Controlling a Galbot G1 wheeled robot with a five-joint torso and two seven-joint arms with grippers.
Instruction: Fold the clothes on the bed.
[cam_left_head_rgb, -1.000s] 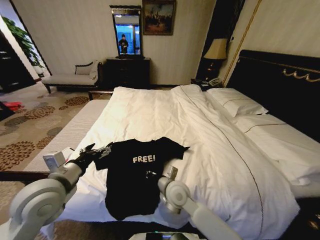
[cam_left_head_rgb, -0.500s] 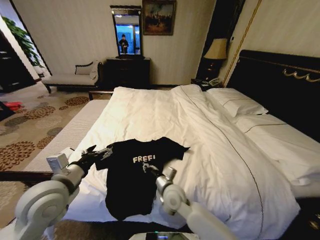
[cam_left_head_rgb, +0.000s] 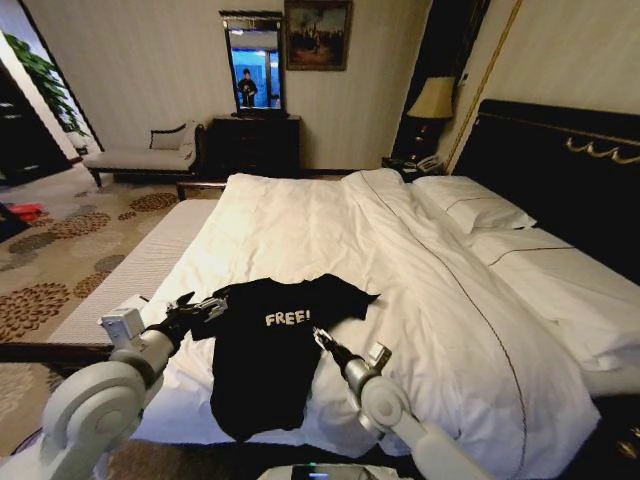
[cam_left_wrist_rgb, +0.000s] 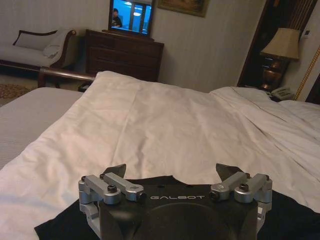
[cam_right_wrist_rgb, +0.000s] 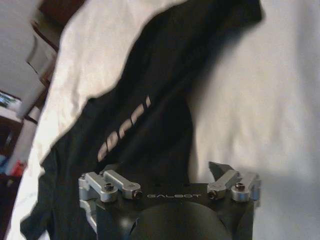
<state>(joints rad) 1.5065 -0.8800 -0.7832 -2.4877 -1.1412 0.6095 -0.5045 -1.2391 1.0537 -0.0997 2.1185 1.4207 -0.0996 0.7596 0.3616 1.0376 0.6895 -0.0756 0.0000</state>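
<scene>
T-shirt (cam_left_head_rgb: 265, 355) lies lengthwise near the bed's (cam_left_head_rgb: 420, 260) foot edge; left gripper (cam_left_head_rgb: 200, 305) wide at its sleeve, right gripper (cam_left_head_rgb: 322, 340) wide at its side hem.

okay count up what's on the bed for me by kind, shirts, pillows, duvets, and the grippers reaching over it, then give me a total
Black T-shirt: 1
White pillows: 2, the second nearer the robot
White duvet: 1
Grippers: 2, left gripper at the shirt's sleeve, right gripper at its side edge, both open
Total: 6
</scene>
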